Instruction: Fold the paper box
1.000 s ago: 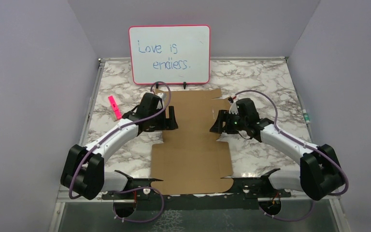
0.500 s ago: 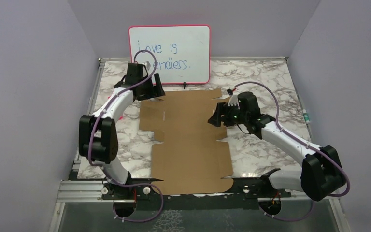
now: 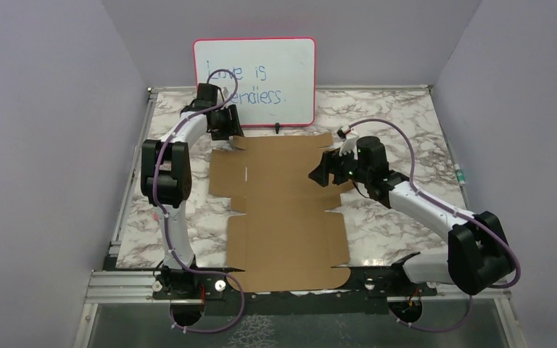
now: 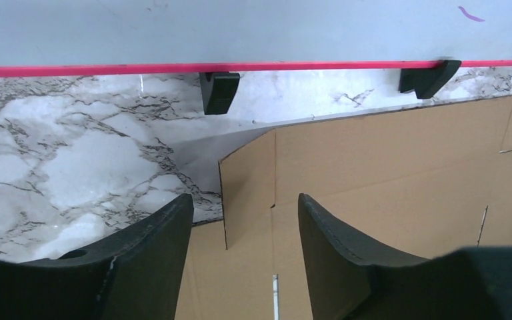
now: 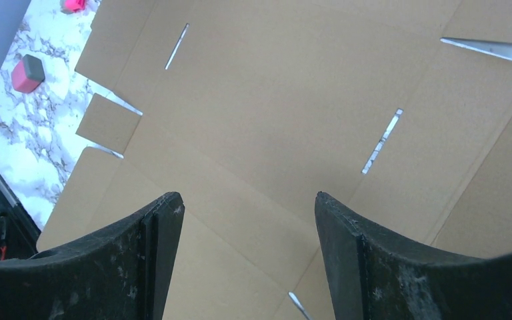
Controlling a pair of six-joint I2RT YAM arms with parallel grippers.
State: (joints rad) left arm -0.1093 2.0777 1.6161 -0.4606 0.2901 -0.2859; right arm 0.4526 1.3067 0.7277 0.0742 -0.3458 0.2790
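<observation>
Cardboard sheet, top view: the paper box lies flat and unfolded mid-surface, just in front of the whiteboard. It looks light and thin, stiff across its panels, should bend at the creases and probably slides on marble, so take flap edges, not panel centres. Left arm is stretched far forward, left gripper at the sheet's far-left corner. Right arm is bent inward, right gripper over the right side flap. Left wrist view: left gripper jaws apart, straddling the corner flap, nothing pinched. Right wrist view: right gripper wide and empty above the paper box, with a slot just ahead.
</observation>
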